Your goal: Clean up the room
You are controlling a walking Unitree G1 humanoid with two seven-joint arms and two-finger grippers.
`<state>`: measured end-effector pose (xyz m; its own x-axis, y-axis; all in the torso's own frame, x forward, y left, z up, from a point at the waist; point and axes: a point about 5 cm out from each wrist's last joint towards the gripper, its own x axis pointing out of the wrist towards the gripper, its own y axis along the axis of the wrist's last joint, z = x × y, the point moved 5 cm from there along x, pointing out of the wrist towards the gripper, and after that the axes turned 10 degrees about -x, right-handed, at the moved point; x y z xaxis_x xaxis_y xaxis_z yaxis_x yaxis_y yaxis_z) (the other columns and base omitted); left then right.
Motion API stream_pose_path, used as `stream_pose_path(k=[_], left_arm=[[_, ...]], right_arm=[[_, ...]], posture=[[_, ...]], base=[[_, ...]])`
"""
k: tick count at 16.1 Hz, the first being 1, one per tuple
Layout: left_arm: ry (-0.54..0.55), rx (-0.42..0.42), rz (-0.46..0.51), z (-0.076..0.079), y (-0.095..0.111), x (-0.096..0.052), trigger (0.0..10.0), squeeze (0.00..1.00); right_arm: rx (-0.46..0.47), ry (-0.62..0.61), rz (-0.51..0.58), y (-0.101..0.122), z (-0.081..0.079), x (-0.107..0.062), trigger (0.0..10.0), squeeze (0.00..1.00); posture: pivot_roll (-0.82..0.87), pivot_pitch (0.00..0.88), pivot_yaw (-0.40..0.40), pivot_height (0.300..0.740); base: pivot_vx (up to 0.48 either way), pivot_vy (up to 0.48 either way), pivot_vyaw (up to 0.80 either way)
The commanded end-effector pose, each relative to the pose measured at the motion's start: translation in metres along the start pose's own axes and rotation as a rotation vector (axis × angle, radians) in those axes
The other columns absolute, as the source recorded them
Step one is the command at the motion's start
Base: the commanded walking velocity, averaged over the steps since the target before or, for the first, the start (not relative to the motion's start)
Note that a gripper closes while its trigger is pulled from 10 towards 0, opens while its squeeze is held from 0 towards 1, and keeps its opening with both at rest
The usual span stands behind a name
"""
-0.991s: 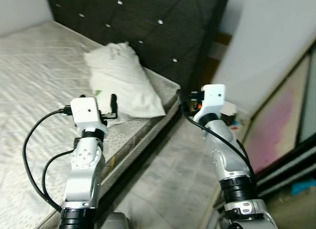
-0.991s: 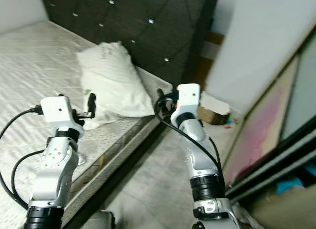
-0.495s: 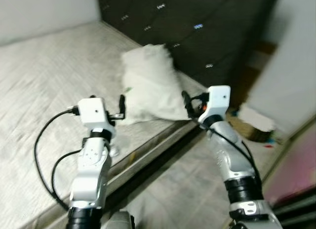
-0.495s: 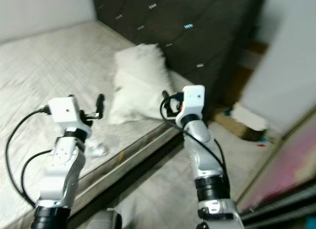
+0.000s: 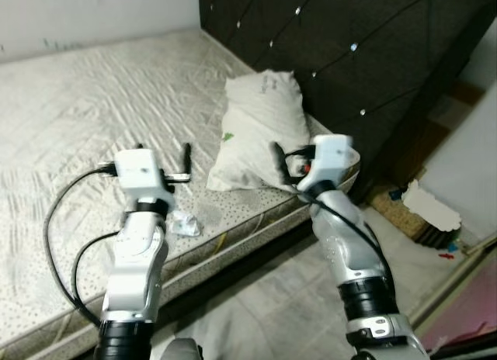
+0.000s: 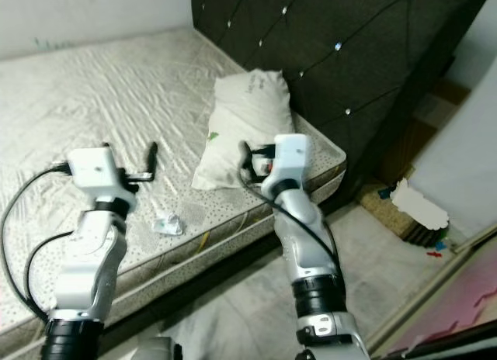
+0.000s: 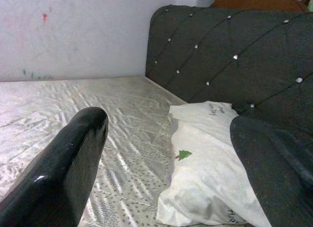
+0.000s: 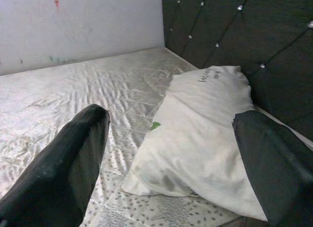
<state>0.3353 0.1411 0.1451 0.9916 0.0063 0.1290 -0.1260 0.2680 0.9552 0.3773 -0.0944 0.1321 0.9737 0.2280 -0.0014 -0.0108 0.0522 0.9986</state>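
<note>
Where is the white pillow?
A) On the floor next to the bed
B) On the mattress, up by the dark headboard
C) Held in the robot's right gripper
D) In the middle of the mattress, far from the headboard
B: the white pillow lies on the mattress, its top end against the dark headboard; both the left gripper and the right gripper are open and hold nothing.

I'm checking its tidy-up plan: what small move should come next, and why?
Probably lower the left claw toward the small crumpled wrapper on the grey quilted mattress: both claws are open and empty, and the wrapper lies just below the left one.
</note>
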Motion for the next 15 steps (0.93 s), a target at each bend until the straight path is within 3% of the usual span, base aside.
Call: stream_pose_path(k=[1,15], left_arm=[[-0.034,-0.018,-0.006,0.009,-0.0018,0.0001,10.0,0.0],[-0.056,-0.024,0.003,0.0118,0.0004,0.0028,10.0,0.0]], right_arm=[[-0.005,-0.029,0.001,-0.0001,0.0116,-0.0014,10.0,0.0],[-0.015,-0.003,0.008,0.0014,0.0039,0.0023,10.0,0.0]], posture=[[0.13,0.0,-0.073,0.74],[0.14,0.0,-0.078,0.74]], base=[[0.0,0.0,0.0],[0.26,0.0,0.0]])
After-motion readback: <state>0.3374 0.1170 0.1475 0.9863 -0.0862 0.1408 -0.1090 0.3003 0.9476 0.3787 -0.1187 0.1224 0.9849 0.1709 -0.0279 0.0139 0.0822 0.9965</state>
